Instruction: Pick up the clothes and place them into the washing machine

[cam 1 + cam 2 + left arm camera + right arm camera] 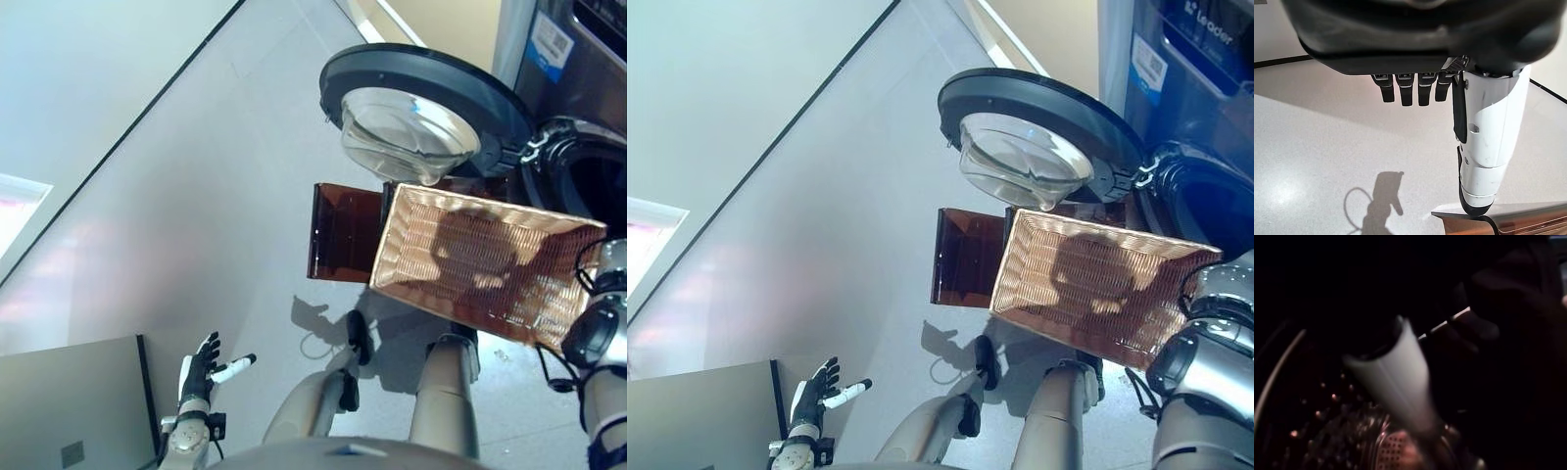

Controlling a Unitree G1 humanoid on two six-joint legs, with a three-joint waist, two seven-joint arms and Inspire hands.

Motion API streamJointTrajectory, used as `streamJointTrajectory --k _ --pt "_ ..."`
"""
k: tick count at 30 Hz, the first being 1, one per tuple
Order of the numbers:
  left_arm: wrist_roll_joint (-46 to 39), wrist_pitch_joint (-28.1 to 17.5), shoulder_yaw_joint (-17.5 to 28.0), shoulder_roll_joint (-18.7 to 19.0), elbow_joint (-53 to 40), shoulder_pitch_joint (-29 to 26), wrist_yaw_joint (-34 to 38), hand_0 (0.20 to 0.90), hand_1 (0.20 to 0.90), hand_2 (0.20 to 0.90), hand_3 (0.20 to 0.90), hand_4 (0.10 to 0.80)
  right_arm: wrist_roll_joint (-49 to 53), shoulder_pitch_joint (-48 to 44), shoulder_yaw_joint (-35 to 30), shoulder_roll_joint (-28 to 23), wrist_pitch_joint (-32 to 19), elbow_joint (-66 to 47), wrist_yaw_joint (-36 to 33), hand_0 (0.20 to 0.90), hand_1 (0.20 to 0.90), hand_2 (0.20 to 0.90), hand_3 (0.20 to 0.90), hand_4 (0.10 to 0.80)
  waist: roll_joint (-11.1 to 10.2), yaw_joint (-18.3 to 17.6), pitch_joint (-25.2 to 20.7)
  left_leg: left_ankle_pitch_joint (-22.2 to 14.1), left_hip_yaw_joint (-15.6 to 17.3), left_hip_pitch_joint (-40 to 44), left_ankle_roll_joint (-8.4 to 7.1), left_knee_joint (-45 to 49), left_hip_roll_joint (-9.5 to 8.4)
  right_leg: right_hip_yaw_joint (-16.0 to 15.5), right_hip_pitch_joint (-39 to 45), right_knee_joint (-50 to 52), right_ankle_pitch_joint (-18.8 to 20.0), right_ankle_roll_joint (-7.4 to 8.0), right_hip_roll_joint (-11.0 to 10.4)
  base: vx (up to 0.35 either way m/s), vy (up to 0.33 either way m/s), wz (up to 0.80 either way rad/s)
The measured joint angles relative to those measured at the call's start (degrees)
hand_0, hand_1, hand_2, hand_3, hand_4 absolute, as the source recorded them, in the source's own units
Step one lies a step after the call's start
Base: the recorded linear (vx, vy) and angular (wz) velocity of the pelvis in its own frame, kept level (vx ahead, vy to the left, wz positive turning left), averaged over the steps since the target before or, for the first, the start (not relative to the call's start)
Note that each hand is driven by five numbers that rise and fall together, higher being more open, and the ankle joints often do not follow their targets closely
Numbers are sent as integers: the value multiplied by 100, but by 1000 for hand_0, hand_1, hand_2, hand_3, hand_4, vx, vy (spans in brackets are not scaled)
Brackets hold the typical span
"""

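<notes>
Here, head views: one washer (pixel 588 147) at upper right, its single round door (pixel 421 103) swung wide open, glass bowl facing the camera. One wicker basket (pixel 480 259) sits tilted just below the door, in front of the drum opening; its woven inside shows bare, w/ only shadow across it. One brown translucent box (pixel 338 233) lies on the floor (pixel 196 215) beside the basket, partly tucked behind the basket's edge. One grey cabinet top (pixel 69 411) fills the lower left corner.

Left hand (pixel 201 370): low at lower left, near the cabinet edge, well apart from basket and washer. Fingers straight and spread, white-covered thumb sticking out sideways; nothing in it. Left wrist view confirms: fingers (pixel 1405 90) hang in a row, relaxed, thumb (pixel 1484 147) extended over bare floor; thumb tip near a metal-rimmed brown edge (pixel 1508 220).

Right hand (pixel 1396 377): not seen in head views; only the arm shows at the right edge, by the basket's far end. Right wrist view is dark: one pale thumb cover in front of the perforated drum (pixel 1352 440), i.e. hand is in or at the washer mouth. Finger state: cannot tell.

Clothes: dark shape near the thumb in right wrist view may be cloth, unclear.
</notes>
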Motion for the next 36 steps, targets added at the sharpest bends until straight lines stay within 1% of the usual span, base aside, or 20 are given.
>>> streamJointTrajectory --k 5,12,13,14,30,36 --pt "5 2 -180 4 0 0 -2 900 900 900 900 800 -2 -8 5 -34 3 0 -4 200 200 200 200 300 11 18 -9 -7 18 6 10 0 -27 29 -11 4 3 9 -19 0 0 0" --pt "9 2 -184 5 -3 0 -2 900 900 900 900 800 -9 -32 22 -131 4 1 -11 200 200 200 200 300 45 22 -36 -44 88 4 65 -1 -94 96 -28 -11 2 58 -75 4 -2 -1" --pt "9 2 -184 5 -3 -1 -3 900 900 900 900 800 -9 -32 39 -143 4 11 -11 335 335 335 335 396 46 21 -37 -48 93 3 70 -2 -96 101 -26 -24 5 63 -75 0 0 0" --pt "11 2 -184 5 -4 -6 -3 900 900 900 900 800 -9 -39 61 -177 4 90 -4 900 900 900 900 800 46 22 -38 -49 93 3 72 -2 -96 99 -22 -30 6 64 -77 0 0 0" --pt "48 1 -184 3 0 -53 -1 900 900 900 900 800 -67 -30 83 -167 21 127 121 900 900 900 900 800 37 23 -32 -49 93 7 73 3 -94 92 -11 -36 8 66 -75 0 0 0" --pt "48 1 -180 1 113 -82 3 900 900 900 900 800 -572 321 460 50 114 64 119 900 900 900 900 800 -10 -23 -76 -48 105 67 73 16 -78 96 38 -33 10 64 -54 -4 -1 -2"
